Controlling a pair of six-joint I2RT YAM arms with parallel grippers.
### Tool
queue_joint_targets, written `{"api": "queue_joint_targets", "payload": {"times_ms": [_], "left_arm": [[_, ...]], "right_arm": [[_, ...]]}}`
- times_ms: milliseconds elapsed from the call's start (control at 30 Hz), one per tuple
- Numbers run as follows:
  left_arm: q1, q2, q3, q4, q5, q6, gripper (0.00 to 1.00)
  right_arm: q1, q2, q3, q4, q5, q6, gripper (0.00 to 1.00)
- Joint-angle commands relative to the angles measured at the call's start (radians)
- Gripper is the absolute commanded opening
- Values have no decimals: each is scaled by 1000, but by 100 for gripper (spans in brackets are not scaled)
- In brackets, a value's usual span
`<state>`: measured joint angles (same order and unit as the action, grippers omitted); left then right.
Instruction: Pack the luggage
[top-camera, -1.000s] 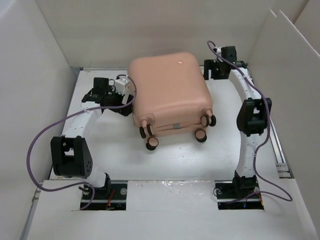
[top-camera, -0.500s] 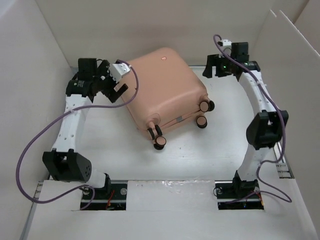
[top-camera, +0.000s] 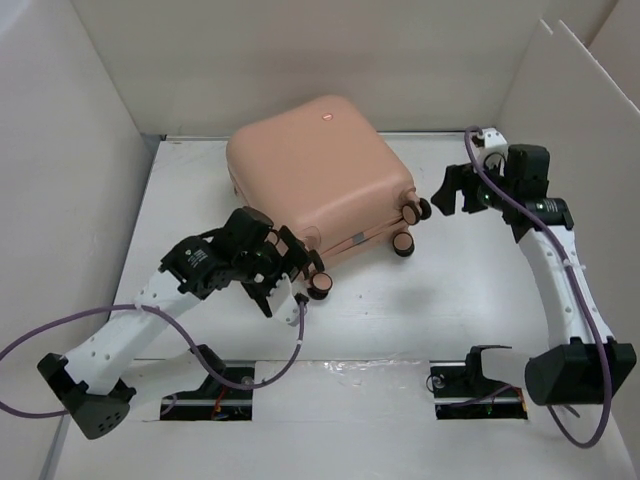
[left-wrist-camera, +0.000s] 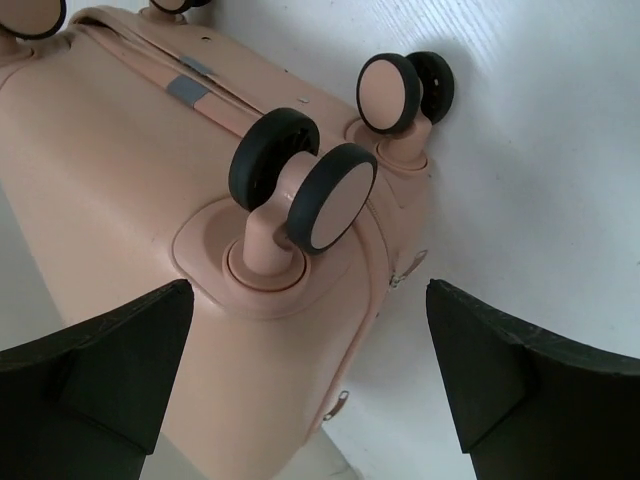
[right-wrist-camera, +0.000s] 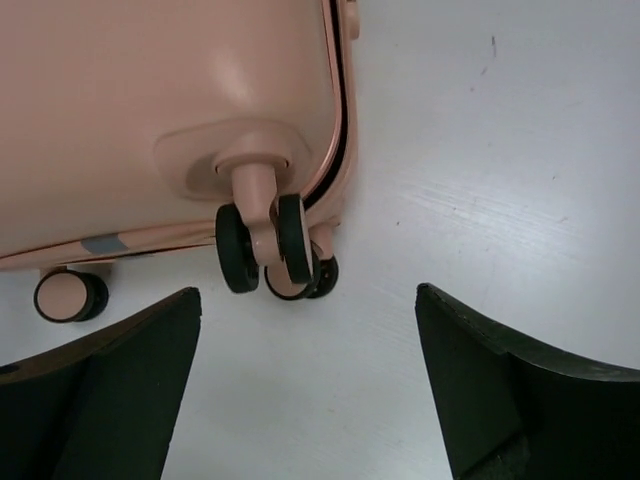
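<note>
**A:** What does the left gripper (left-wrist-camera: 308, 330) hold?

**B:** Nothing. Its black fingers (left-wrist-camera: 100, 370) stand wide apart. Between them, the left wrist view shows one corner of the salmon-pink hard-shell suitcase (top-camera: 315, 175) with a black double wheel (left-wrist-camera: 335, 205) with pink hubs. It is near, but not touched.

**A:** And the right gripper (right-wrist-camera: 308, 300)?

**B:** Also wide open and empty. Its own view shows another corner wheel (right-wrist-camera: 290, 240) and the dark seam (right-wrist-camera: 340, 130) between the shells.

**A:** Where does the suitcase lie?

**B:** Only the top view shows it whole. It is closed, flat on the white table (top-camera: 440, 290), turned diagonally between both grippers, with the wheels toward the arm bases.
</note>
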<state>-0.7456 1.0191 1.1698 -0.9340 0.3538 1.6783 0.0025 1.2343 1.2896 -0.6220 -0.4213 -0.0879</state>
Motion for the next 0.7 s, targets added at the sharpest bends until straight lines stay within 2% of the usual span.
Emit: {"api": "queue_joint_targets", "payload": {"times_ms": [0, 133, 233, 433, 667], "left_arm": [[-29, 24, -3, 86, -47, 126, 100], [-38, 142, 70, 86, -47, 116, 100], [-60, 164, 70, 104, -36, 116, 100], [-78, 223, 21, 205, -59, 116, 100], [-96, 340, 48, 178, -139, 34, 100]], "right_arm": [[11, -67, -100, 18, -22, 30, 92], [34, -146, -211, 56, -22, 88, 92], [34, -179, -266, 77, -31, 102, 92], [13, -170, -288, 68, -11, 123, 92], [-27, -139, -358, 108, -23, 157, 92]]}}
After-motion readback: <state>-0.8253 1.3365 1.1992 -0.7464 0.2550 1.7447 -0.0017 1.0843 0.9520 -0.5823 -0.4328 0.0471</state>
